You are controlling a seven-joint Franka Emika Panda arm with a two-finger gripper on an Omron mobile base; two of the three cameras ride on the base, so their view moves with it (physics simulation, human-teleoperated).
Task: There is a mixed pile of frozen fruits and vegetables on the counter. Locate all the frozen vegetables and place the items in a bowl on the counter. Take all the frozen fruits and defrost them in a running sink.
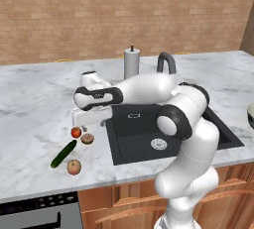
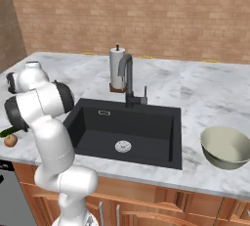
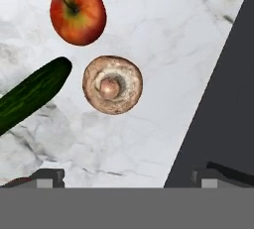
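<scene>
The mixed pile lies on the marble counter (image 1: 34,104) left of the sink (image 1: 149,134). It holds a red ball (image 1: 76,132), a brownish-white round lump (image 1: 88,138), a dark-green stick (image 1: 63,153) and an orange-tan ball (image 1: 74,166). My gripper (image 1: 83,124) hangs just above the red ball and the lump, open and holding nothing. In the hand view the lump (image 3: 112,85) sits centred ahead of the gripper (image 3: 131,178). The red ball (image 3: 78,12) is beyond it, the green stick (image 3: 32,94) to the left. The bowl (image 2: 227,146) stands right of the sink (image 2: 127,132).
A dark gooseneck faucet (image 2: 128,80) and a paper-towel roll (image 2: 116,68) stand behind the basin. The sink's black edge (image 3: 223,99) runs down the right of the hand view. My arm's elbow (image 1: 176,119) hangs over the basin. A brick wall backs the counter.
</scene>
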